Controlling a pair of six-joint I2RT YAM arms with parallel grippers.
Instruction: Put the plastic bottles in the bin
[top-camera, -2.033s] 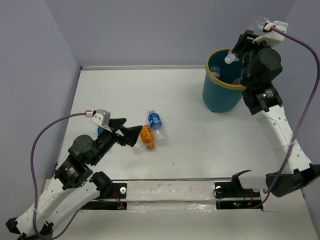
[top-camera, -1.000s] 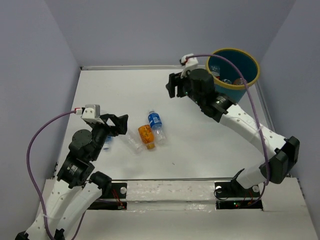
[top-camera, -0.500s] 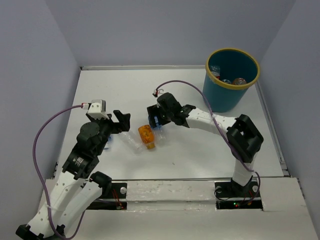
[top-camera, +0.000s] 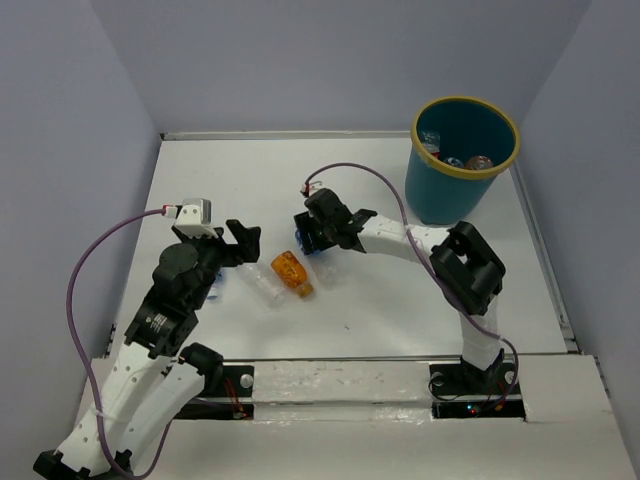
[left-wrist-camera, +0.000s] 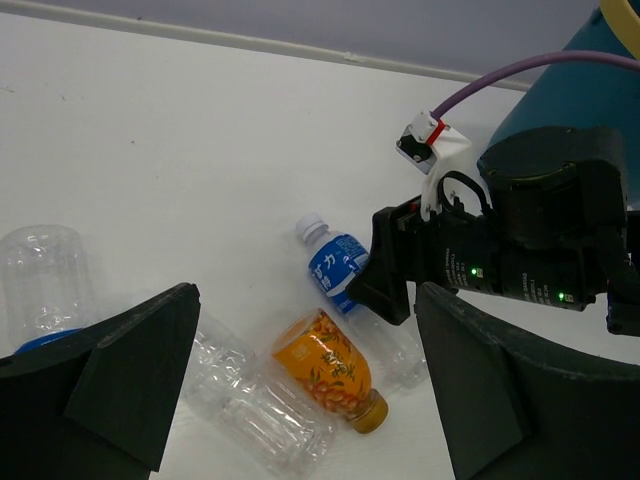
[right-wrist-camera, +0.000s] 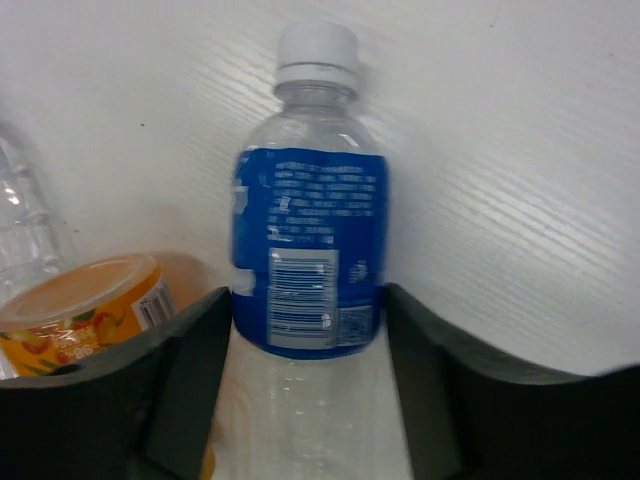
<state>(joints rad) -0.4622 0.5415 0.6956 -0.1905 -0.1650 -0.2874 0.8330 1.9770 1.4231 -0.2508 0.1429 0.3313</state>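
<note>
White counter (top-camera: 400, 290) now sees the right hand (right-wrist-camera: 308, 300), back from the bin (top-camera: 440, 200), closed on the lying blue-labelled bottle (right-wrist-camera: 310, 240) mid-counter, seemingly ready for another carry, while the left hand (left-wrist-camera: 305, 295) hovers wide open, empty.

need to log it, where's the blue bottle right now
The blue bottle lies mid-table in the top view, left of the bin, between the fingers of the right gripper, with the orange bottle right beside it.

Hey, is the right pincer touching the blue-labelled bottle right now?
Touching. In the right wrist view the right pincer has both fingers flush against the blue-labelled bottle, no gap on either side.
</note>
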